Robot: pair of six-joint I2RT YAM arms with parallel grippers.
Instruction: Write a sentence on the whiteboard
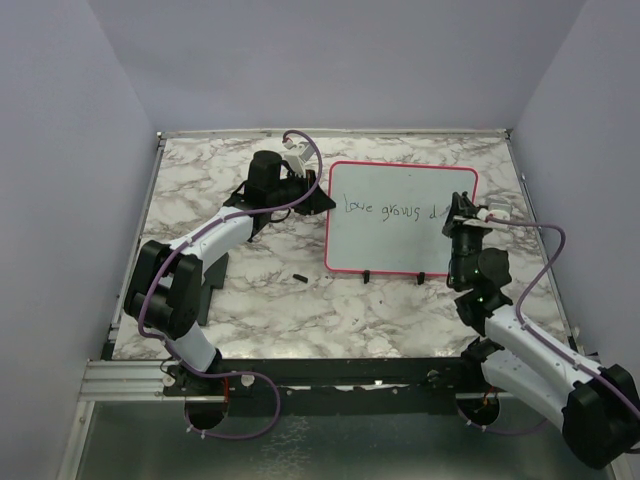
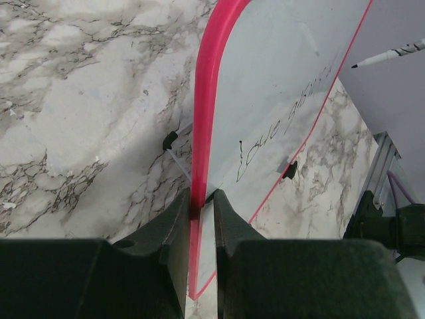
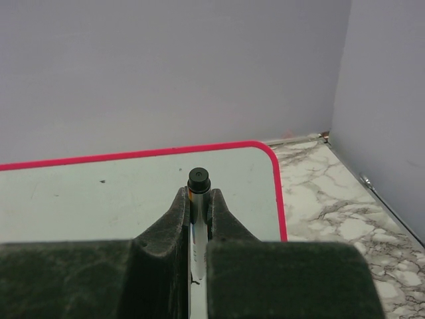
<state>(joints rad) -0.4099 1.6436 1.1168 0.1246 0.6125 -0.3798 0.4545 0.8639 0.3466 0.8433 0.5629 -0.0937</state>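
The whiteboard with its red-pink frame stands upright on the marble table, right of centre. The sentence reads "Love grows d", ending near the right edge. My left gripper is shut on the whiteboard's left rim; in the left wrist view its jaws pinch the pink frame, and the writing shows beyond. My right gripper hovers in front of the board's right end, shut on a marker that stands upright between the fingers, black end toward the camera. The left wrist view shows the marker tip pointing at the board.
A small black cap lies on the table near the board's lower-left corner. Two black clips sit on the board's bottom edge. Lilac walls close in the back and both sides, with the right wall near the board.
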